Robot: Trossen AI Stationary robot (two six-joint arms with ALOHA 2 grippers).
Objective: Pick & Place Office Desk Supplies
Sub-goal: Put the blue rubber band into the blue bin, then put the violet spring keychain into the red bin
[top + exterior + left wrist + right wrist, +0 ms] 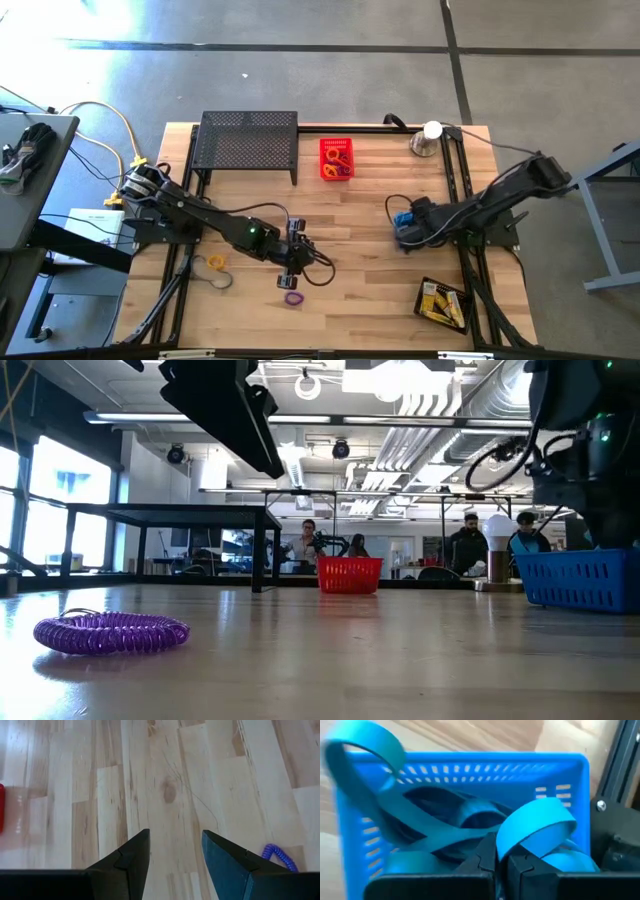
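Over the bench (pixel 370 250), left hand (pixel 291 272) hovers, fingers apart and empty, just beside the purple coil loop (pixel 293 297). Right hand (pixel 501 865), pinched on a blue band (pixel 535 822), sits in the blue basket (pixel 470 765).

Bystanders on a wooden worktable (pixel 370 250)

A black mesh shelf (pixel 248 143) stands at the far edge; a silver dome with a white ball (pixel 428 137) sits far right.

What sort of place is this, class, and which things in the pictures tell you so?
Probably a robotics lab or workshop in an open industrial hall: exposed ceiling ducts, a bare concrete floor, and a wooden table carrying two robot arms, with people at benches behind.
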